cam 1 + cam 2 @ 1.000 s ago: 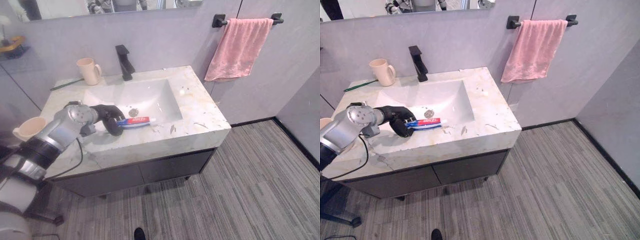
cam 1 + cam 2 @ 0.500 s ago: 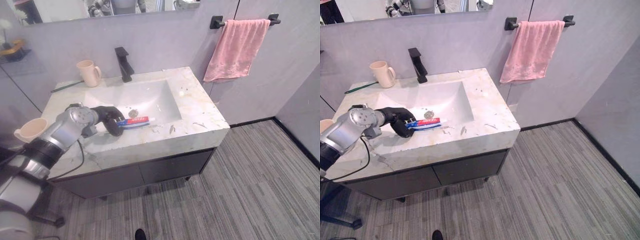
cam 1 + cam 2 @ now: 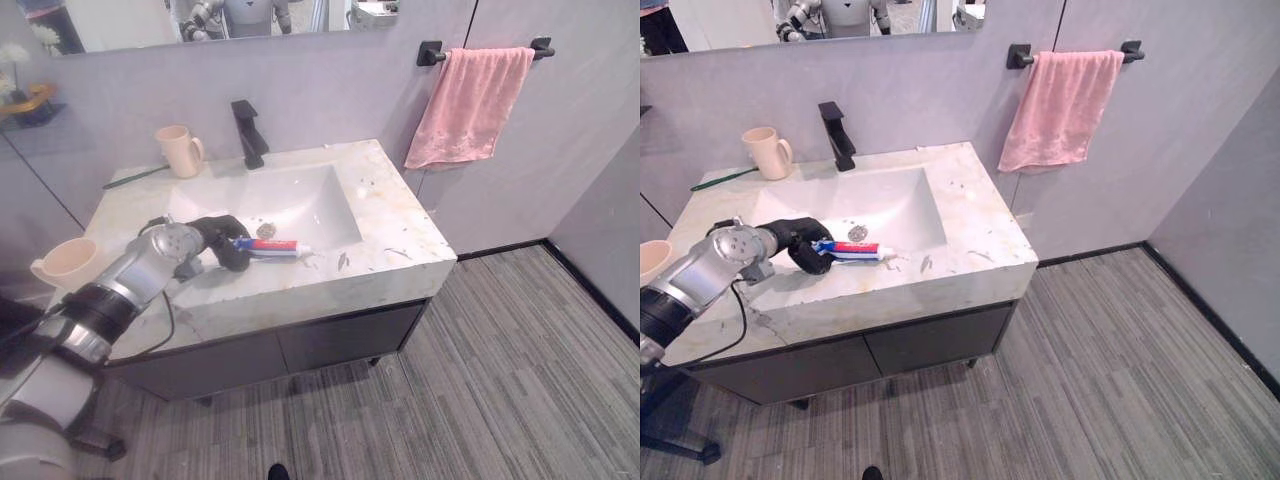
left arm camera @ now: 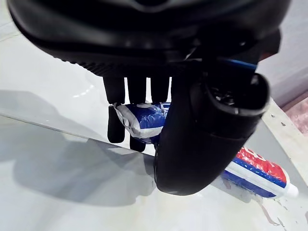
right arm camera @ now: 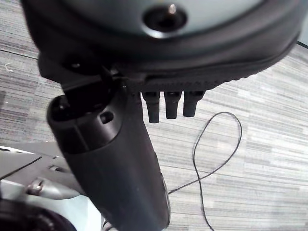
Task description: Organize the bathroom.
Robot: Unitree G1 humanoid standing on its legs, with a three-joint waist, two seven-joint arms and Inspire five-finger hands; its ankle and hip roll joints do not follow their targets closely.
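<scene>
A red, white and blue toothpaste tube (image 3: 272, 246) lies across the front rim of the white sink basin (image 3: 300, 190). My left hand (image 3: 222, 243) is shut on the tube's flat end. In the left wrist view the fingers (image 4: 137, 98) and thumb (image 4: 197, 134) curl round that end, and the toothpaste tube's (image 4: 257, 169) cap end points away, low over the marble. I cannot tell whether it touches the counter. My right hand (image 5: 115, 159) hangs over the striped floor, its fingers (image 5: 166, 103) relaxed and holding nothing.
A black faucet (image 3: 248, 128) stands behind the basin, with a cream mug (image 3: 180, 148) and a green toothbrush (image 3: 135, 176) to its left. Another cream cup (image 3: 65, 265) sits at the counter's left edge. A pink towel (image 3: 468, 105) hangs on a wall bar.
The whole view has shifted a little. My left hand has closed on the tube by the sink's front rim, and the cap end has tipped slightly downward.
</scene>
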